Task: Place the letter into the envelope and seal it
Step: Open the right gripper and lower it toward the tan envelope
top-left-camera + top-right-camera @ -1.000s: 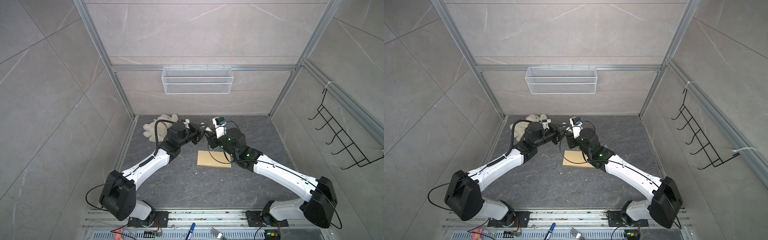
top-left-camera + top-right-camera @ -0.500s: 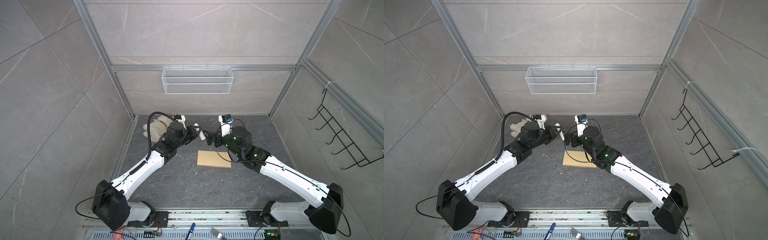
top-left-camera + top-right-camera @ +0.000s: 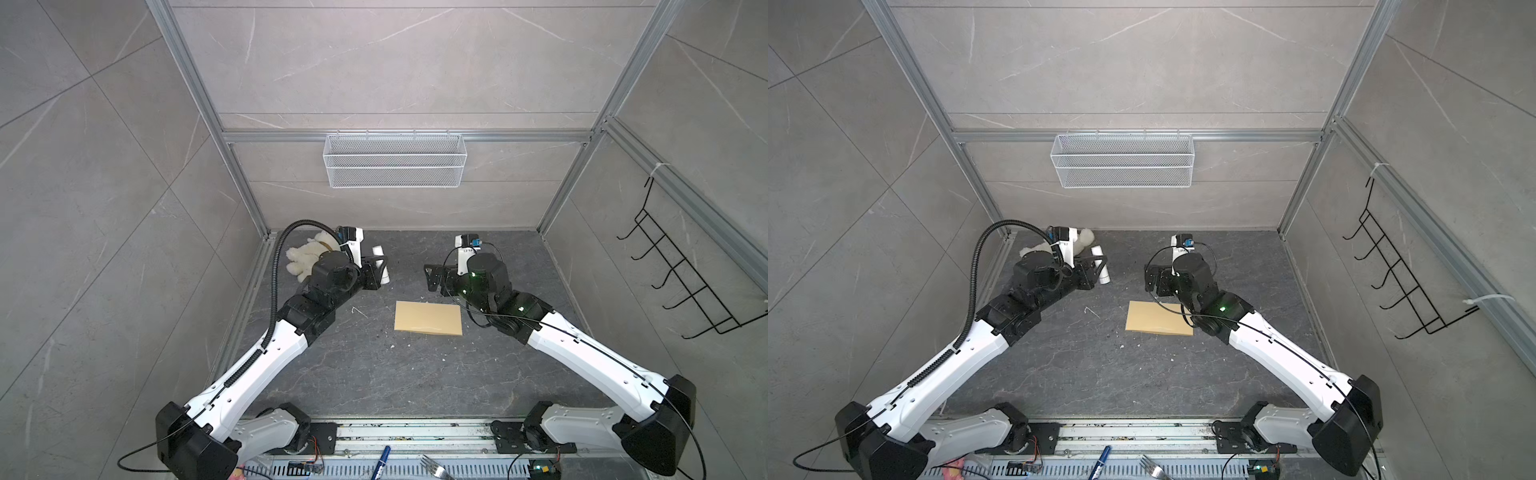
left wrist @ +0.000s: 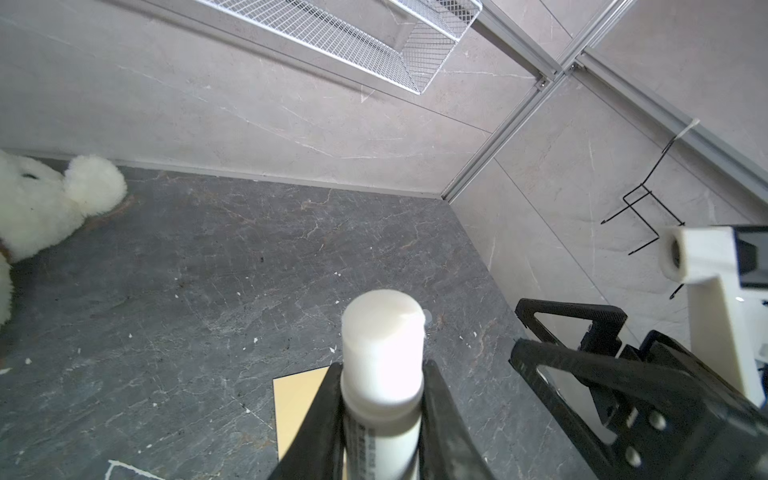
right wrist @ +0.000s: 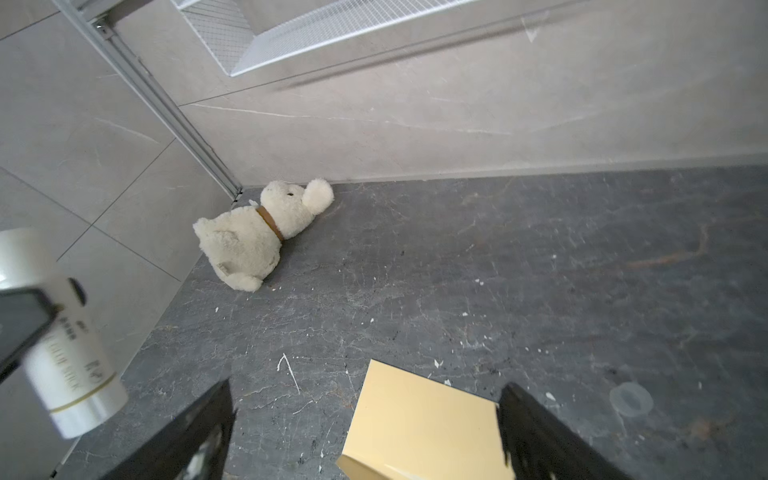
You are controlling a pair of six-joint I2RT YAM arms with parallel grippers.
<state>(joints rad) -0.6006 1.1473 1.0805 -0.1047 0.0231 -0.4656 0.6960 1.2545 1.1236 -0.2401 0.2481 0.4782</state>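
Observation:
The envelope (image 3: 428,318) (image 3: 1160,318), plain yellow-tan, lies flat on the dark floor between the two arms. The letter is out of view. My left gripper (image 3: 379,267) (image 3: 1098,268) hovers left of and beyond the envelope. It is shut on a white glue stick (image 4: 382,345) (image 5: 66,365), which pokes out past its fingertips. My right gripper (image 3: 432,277) (image 3: 1150,281) stands open and empty above the floor just beyond the envelope's far right part. In the right wrist view the envelope (image 5: 419,428) shows between its spread fingers (image 5: 536,428).
A white teddy bear (image 3: 305,257) (image 5: 253,237) lies in the back left corner behind the left arm. A wire basket (image 3: 395,160) hangs on the back wall and a black hook rack (image 3: 685,282) on the right wall. A pen (image 3: 382,455) and fork (image 3: 432,461) lie by the front rail.
The two grippers, close together over the envelope's far edge a second ago, have drawn apart. The right gripper opened and moved right; the left moved left with the glue stick.

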